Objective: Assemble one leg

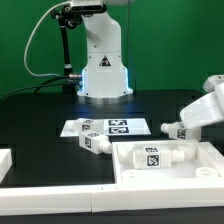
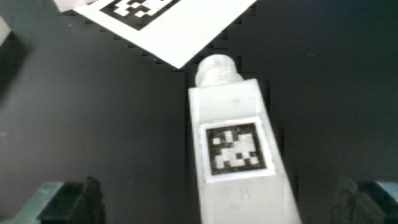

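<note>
A white leg (image 2: 231,140) with a black-and-white tag lies on the black table between my gripper's (image 2: 217,202) two fingers. The jaws stand wide apart, with a gap on each side of the leg, so the gripper is open and touches nothing. In the exterior view the gripper (image 1: 192,120) comes in from the right, low over this leg (image 1: 176,130). A second leg (image 1: 93,142) lies in front of the marker board. A third leg (image 1: 155,158) rests on the large white rimmed panel (image 1: 125,168).
The marker board (image 1: 105,126) lies flat in front of the robot base (image 1: 104,70); its corner shows in the wrist view (image 2: 160,25). A white piece (image 1: 5,160) sits at the exterior view's left edge.
</note>
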Controlling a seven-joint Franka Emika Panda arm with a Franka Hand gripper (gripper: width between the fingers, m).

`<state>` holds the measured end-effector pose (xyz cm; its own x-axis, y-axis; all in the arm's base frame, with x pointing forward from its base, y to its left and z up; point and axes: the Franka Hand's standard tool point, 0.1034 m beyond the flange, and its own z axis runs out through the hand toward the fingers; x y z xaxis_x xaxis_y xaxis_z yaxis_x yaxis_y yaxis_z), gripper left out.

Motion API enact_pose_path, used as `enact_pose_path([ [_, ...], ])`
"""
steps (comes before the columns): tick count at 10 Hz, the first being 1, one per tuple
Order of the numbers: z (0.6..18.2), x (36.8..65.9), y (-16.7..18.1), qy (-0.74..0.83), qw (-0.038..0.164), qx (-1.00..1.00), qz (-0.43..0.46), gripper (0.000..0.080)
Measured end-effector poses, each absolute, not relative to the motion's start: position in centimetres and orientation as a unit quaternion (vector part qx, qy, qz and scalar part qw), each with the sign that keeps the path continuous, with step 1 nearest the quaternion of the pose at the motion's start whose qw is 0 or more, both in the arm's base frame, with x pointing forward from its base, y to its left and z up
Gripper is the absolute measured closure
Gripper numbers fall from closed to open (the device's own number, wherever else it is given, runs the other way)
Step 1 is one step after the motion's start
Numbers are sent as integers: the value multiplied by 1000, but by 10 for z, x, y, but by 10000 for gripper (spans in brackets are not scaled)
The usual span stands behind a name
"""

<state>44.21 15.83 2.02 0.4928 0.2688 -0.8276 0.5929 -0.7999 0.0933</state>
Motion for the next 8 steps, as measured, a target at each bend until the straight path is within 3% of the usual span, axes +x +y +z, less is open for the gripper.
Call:
enact_pose_path([
  [4, 9, 436, 155, 241, 194, 845, -436, 150],
  [5, 9, 436, 155, 240, 194, 845, -436, 243],
  [6, 9, 436, 155, 240, 194, 845, -436, 392],
  [7, 9, 436, 154, 240, 194, 845, -436, 392],
  [8, 10, 436, 154, 240, 194, 845, -437, 515],
])
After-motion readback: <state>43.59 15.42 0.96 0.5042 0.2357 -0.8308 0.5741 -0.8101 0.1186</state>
